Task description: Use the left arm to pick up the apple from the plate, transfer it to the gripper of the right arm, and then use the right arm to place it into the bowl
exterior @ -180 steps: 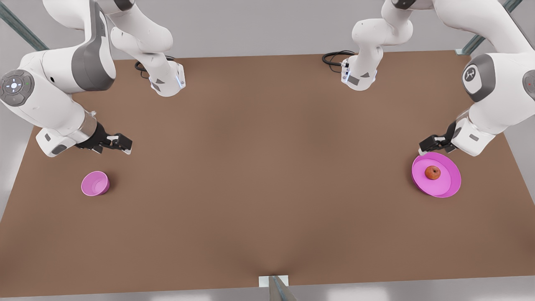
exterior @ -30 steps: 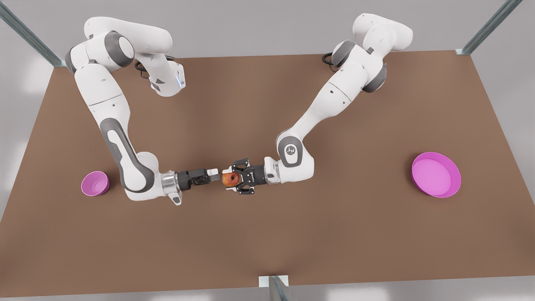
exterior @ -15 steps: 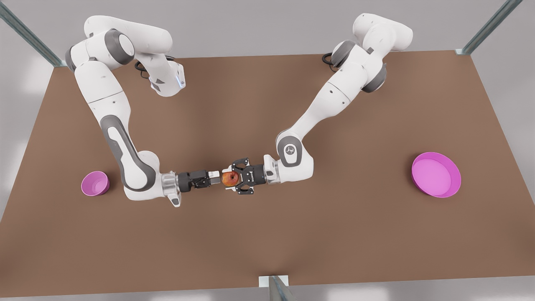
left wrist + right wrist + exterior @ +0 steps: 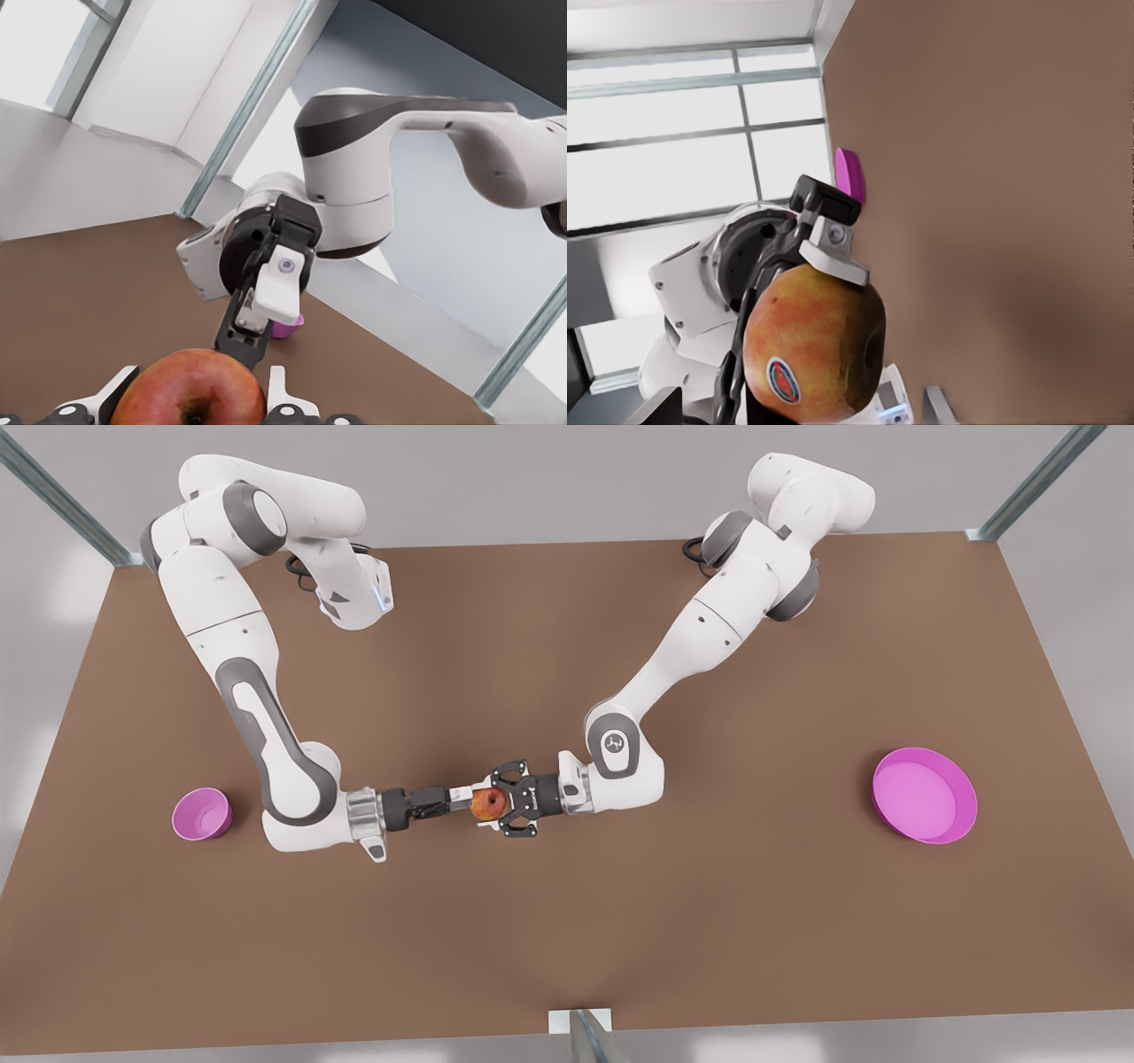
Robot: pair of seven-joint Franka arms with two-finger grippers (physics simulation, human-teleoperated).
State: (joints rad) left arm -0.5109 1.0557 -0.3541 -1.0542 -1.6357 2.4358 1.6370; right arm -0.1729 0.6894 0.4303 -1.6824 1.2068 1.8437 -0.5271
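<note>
Above the table's (image 4: 567, 921) middle, the left pincer (image 4: 493, 806) grips the apple (image 4: 486, 804); the right pincer (image 4: 462, 800) touches it, seemingly still unclosed.

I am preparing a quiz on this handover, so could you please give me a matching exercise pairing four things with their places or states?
1. apple
2. plate
3. bowl
4. right gripper

A. bare, at the front view's right
B. open, reaching the apple
C. clamped in the left gripper
D. at the front view's left

Pairs: 1-C, 2-A, 3-D, 4-B
</note>
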